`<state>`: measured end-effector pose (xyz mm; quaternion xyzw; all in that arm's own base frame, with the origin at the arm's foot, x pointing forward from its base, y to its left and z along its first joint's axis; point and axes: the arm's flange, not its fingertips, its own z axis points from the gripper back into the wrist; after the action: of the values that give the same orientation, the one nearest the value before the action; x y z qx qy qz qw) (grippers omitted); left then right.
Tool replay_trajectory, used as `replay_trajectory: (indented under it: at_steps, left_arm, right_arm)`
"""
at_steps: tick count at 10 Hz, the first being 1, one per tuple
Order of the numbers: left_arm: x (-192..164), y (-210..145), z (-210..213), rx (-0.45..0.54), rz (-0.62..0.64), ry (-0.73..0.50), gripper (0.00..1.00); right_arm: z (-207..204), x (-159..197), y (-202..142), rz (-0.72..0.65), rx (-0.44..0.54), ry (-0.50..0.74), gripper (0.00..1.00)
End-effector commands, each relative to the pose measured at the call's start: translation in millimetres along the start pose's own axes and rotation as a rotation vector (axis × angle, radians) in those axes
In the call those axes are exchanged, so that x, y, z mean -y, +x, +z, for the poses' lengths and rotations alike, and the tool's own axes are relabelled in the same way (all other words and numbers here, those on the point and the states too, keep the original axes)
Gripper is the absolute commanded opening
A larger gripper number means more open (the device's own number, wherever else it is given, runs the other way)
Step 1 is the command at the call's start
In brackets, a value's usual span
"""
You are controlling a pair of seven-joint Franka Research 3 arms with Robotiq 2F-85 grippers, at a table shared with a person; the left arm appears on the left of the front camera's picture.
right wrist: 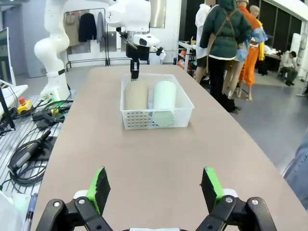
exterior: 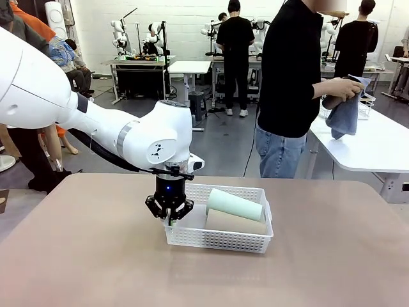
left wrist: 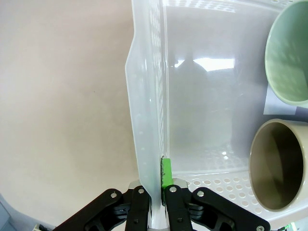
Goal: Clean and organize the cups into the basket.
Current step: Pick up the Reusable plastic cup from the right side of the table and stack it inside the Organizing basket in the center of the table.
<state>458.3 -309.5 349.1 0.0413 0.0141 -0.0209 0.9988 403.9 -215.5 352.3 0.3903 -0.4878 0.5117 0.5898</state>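
Note:
The white mesh basket (exterior: 217, 240) stands in the middle of the table. Two cups lie on their sides in it: a mint green cup (exterior: 234, 204) toward the far side and a tan cup (exterior: 235, 222) in front of it. My left gripper (exterior: 169, 216) points down at the basket's left end and is shut on its side wall (left wrist: 144, 96). In the left wrist view, one green pad (left wrist: 166, 172) sits inside the wall, with the mint cup's mouth (left wrist: 288, 53) and the tan cup's mouth (left wrist: 276, 166) to the right. My right gripper (right wrist: 155, 186) is open above the table, well short of the basket (right wrist: 154, 118).
A person stands at the far edge of the table holding a blue cloth (exterior: 345, 112) in both hands over a white side table (exterior: 377, 144). Bare tabletop lies around the basket. Cables (right wrist: 33, 139) lie on the slotted metal surface beside the table.

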Motion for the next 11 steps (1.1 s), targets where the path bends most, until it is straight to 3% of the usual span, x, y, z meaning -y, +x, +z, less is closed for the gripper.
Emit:
replay_trajectory:
  at_steps: [1,11]
  left_arm:
    - [-0.9,-1.0,-4.1,0.000,-0.008,0.011,0.00]
    - [-0.9,-1.0,-4.1,0.000,-0.008,0.011,0.00]
  right_arm:
    - [-0.4,-5.7,-0.6,-0.010,0.006,-0.007,1.00]
    - [-0.4,-5.7,-0.6,-0.010,0.006,-0.007,1.00]
